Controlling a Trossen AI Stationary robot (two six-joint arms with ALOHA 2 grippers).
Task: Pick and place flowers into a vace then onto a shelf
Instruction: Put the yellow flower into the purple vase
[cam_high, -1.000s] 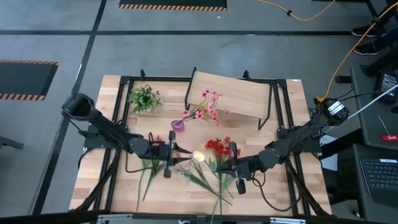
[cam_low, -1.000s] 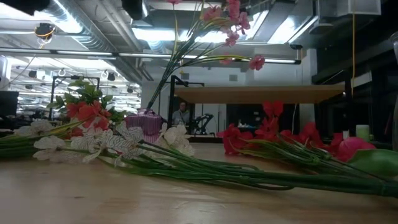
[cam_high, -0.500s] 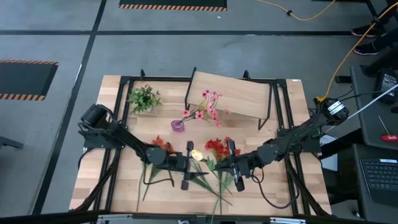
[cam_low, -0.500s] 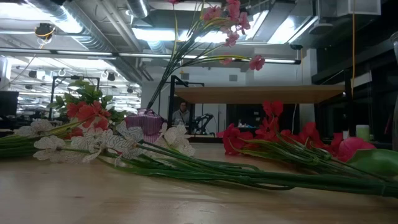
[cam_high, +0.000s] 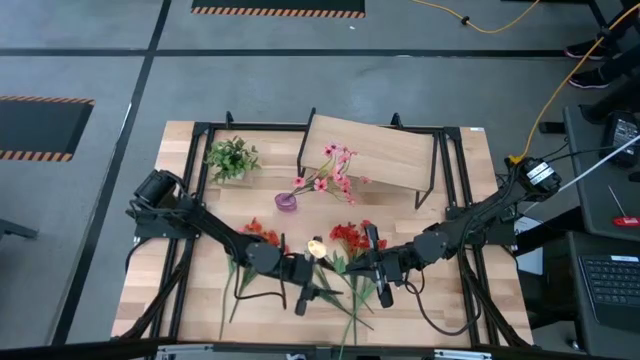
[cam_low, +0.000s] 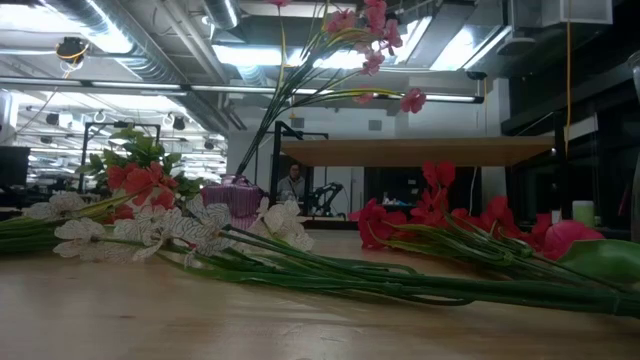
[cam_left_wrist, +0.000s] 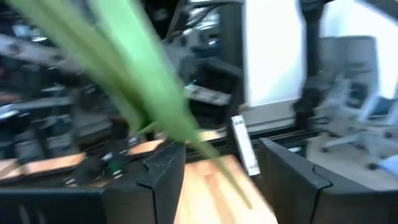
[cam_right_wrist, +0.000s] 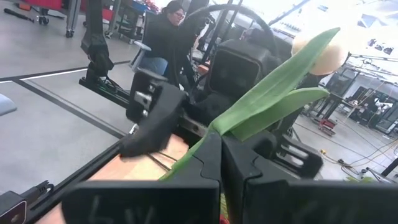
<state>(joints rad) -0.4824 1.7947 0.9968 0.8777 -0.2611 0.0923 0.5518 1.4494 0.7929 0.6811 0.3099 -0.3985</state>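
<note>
My right gripper (cam_high: 352, 266) is shut on a cream tulip (cam_right_wrist: 323, 48) with green leaves. Its bloom (cam_high: 317, 248) sits between the two grippers. My left gripper (cam_high: 322, 278) is open and faces the right one. In the left wrist view a blurred green leaf (cam_left_wrist: 143, 93) runs between its fingers; whether they touch it I cannot tell. A small purple vase (cam_high: 287, 202) stands on the table and holds pink flowers (cam_high: 335, 168). The shelf (cam_high: 375, 150) stands behind it. Red flowers (cam_high: 350, 236), orange ones (cam_high: 262, 231) and white ones (cam_low: 190, 228) lie flat on the table. My right gripper pinches the tulip's green stem (cam_right_wrist: 200, 147) between its two fingers, just below the leaves. The fingers come level from the table's right side. Leaves and bloom stick out past the fingertips toward the left arm.
A small bushy green plant (cam_high: 231, 158) stands at the far left of the table. Loose green stems (cam_high: 345, 305) spread over the near middle, under both grippers. Black frame rails (cam_high: 190, 190) run along the table's sides. A person (cam_right_wrist: 163, 34) sits in the room beyond.
My left gripper has moved toward the table's right and near edge, from beside the orange flowers to close in front of my right gripper and the tulip. The right gripper has kept its hold on the tulip and hardly moved.
</note>
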